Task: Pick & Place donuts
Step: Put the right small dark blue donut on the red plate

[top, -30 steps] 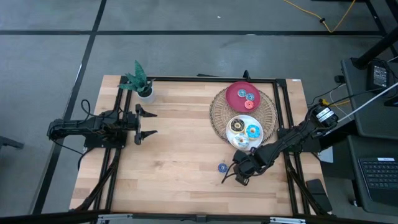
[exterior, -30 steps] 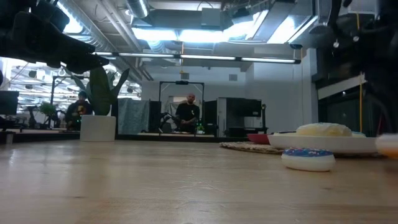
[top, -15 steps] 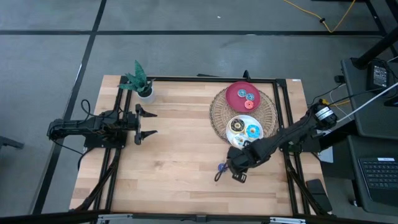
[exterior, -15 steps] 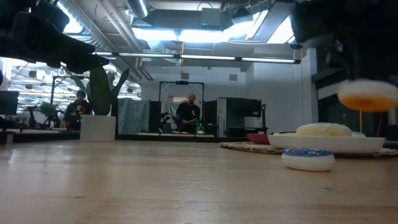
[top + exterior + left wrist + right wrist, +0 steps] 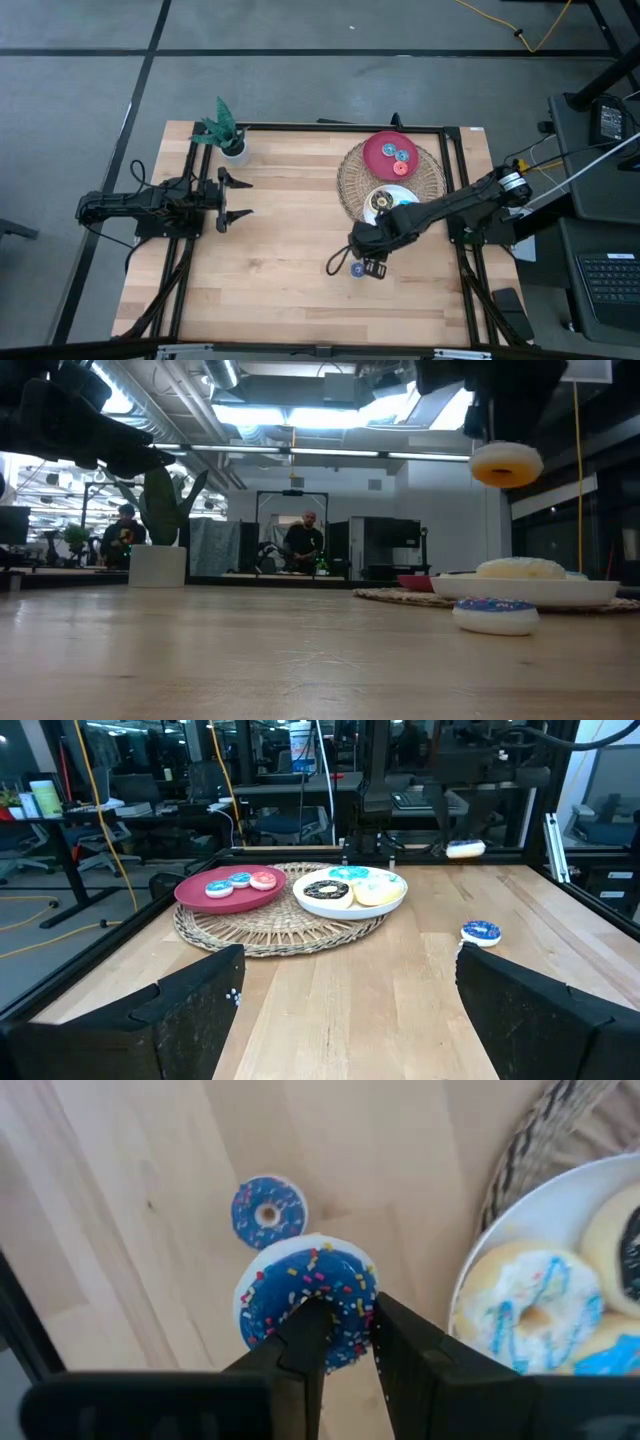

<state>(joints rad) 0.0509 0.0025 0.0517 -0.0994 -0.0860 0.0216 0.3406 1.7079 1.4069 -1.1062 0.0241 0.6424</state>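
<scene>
My right gripper (image 5: pixel 345 1315) is shut on a blue-iced sprinkled donut (image 5: pixel 300 1280), raised high above the table's near right part (image 5: pixel 506 464). A coin-sized blue donut (image 5: pixel 268 1213) lies flat on the wood just below it (image 5: pixel 358 271). The white plate (image 5: pixel 318 906) carries a chocolate donut (image 5: pixel 324 889), a white-iced donut (image 5: pixel 530 1320) and one more blue-iced donut. The red plate (image 5: pixel 378 160) holds two small blue donuts and a red-pink one (image 5: pixel 400 168). My left gripper (image 5: pixel 238 197) waits open at the table's left side, touching nothing. My right gripper pinches one side of the blue-iced donut's ring (image 5: pixel 360 1295) between its two fingers. One fingertip (image 5: pixel 305 1325) lies over the ring's middle and the other against its outer rim. The fingers come from above, almost straight down. The donut is lifted clear, roughly level, icing up.
Both plates rest on a round wicker mat (image 5: pixel 352 185) at the table's far right. A small potted plant (image 5: pixel 225 132) stands at the far left corner. Bare wood (image 5: pixel 290 240) spans the middle. People stand in the room behind the table.
My right gripper has risen from table height near the right edge and moved toward the table's left, carrying the blue-iced donut up with it; it now hangs over the small blue donut. That donut and the plates have stayed put.
</scene>
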